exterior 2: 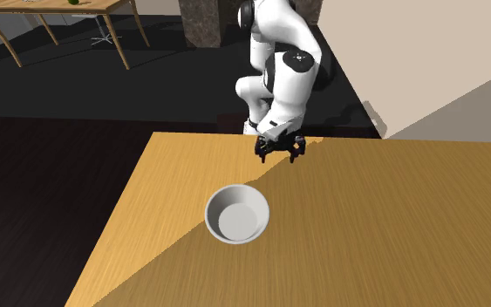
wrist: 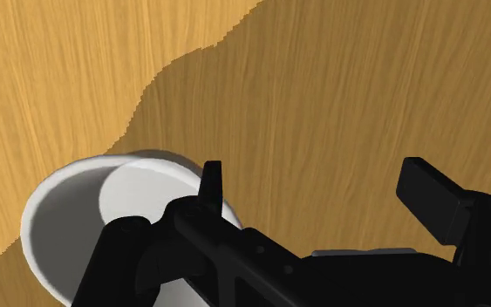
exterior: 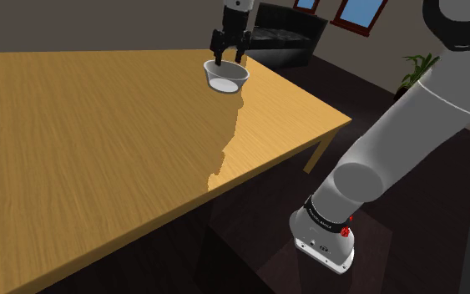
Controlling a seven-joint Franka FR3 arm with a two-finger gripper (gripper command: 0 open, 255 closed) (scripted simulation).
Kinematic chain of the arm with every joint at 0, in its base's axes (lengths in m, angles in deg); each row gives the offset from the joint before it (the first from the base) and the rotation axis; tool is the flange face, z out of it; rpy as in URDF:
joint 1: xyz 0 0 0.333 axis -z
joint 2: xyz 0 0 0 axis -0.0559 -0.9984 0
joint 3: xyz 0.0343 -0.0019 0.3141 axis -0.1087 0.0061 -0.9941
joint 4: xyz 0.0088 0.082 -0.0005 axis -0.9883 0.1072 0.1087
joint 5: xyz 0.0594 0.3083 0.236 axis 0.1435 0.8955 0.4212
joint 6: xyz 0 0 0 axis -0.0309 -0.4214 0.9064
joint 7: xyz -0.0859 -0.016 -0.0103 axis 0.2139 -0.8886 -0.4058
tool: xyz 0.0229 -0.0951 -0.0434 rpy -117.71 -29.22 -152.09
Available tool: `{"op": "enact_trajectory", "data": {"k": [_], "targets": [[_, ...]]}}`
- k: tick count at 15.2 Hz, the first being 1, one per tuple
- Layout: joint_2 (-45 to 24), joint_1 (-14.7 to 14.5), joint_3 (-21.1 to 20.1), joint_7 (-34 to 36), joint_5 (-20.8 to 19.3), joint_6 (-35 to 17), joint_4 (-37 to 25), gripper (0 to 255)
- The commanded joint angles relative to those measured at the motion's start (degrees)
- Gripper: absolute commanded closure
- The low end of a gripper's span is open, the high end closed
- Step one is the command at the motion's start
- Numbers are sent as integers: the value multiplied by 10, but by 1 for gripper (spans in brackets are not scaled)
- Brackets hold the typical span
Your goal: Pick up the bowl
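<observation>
We hold our gripper, fingers apart, just over the white bowl on the desk; grasping and lifting are not yet done.

You have a light wooden table, partly shadowed. Beyond its far corner stands a black padded sofa, with a green plant well apart.

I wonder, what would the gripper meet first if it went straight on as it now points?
Probably the bowl: the gripper points down, one open finger over the bowl's edge, the other over bare table beside it. Depth is unclear.
</observation>
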Motion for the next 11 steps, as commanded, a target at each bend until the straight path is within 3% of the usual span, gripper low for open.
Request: {"op": "enact_trajectory", "data": {"k": [1,11], "targets": [[-50,3,3,0,-7,1,-44,0],[-293,12,15,4,-32,61,-318,0]]}}
